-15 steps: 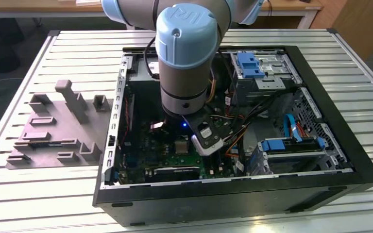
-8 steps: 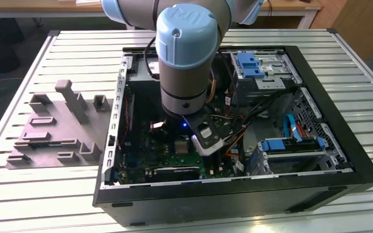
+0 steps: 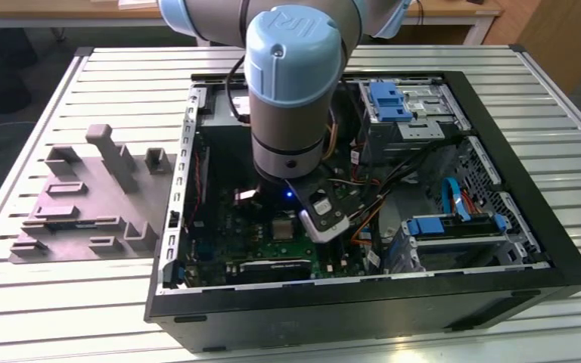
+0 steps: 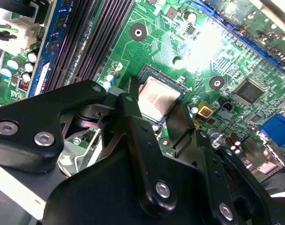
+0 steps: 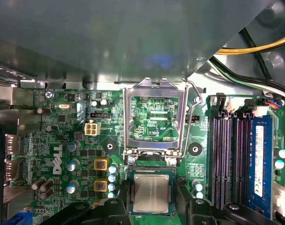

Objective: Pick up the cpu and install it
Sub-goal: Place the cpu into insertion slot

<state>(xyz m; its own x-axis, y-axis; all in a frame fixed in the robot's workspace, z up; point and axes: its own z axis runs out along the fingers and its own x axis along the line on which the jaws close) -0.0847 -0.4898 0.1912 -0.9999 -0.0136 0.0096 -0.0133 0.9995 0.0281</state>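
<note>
As the gripper (image 4: 157, 97) straddles it, we see the cpu (image 5: 151, 193) lying flat on the motherboard (image 5: 63, 140); clamped or loose, we cannot tell.

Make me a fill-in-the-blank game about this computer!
The cpu sits in its socket on a ___ board. The metal frame by it is ___, not shut. The grey fixture lies on the ___.
Missing words: green, open, table.
</note>
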